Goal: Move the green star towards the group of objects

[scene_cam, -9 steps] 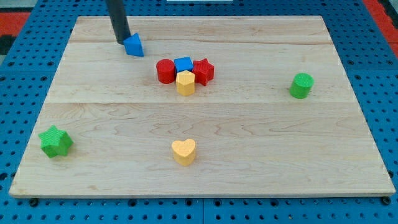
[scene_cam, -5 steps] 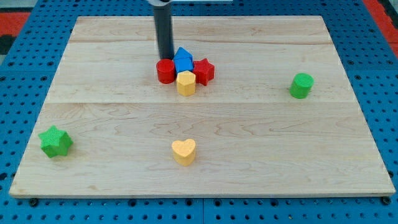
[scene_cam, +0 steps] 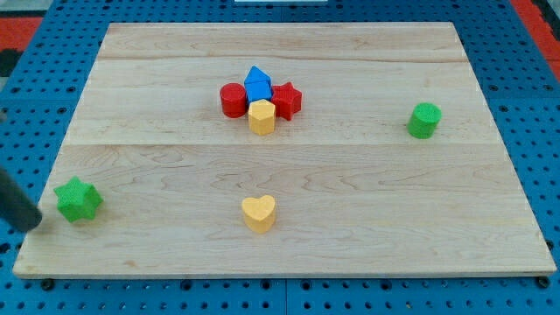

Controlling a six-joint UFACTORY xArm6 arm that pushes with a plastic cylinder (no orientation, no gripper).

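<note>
The green star [scene_cam: 78, 199] lies near the board's lower left corner. My tip [scene_cam: 33, 224] is at the view's left edge, just left of and slightly below the star, with a small gap between them. The group sits at the upper middle: a red cylinder [scene_cam: 232, 100], a blue block [scene_cam: 257, 85] with a second blue piece pressed against its top, a red star [scene_cam: 287, 100] and a yellow hexagon [scene_cam: 261, 115], all touching.
A yellow heart [scene_cam: 259, 213] lies at the lower middle. A green cylinder [scene_cam: 424, 120] stands at the right. The wooden board [scene_cam: 350, 192] rests on a blue pegboard.
The rod pushed the blue wedge from the upper left into the top of the group, then swung down to the lower left beside the green star. The star has not moved.
</note>
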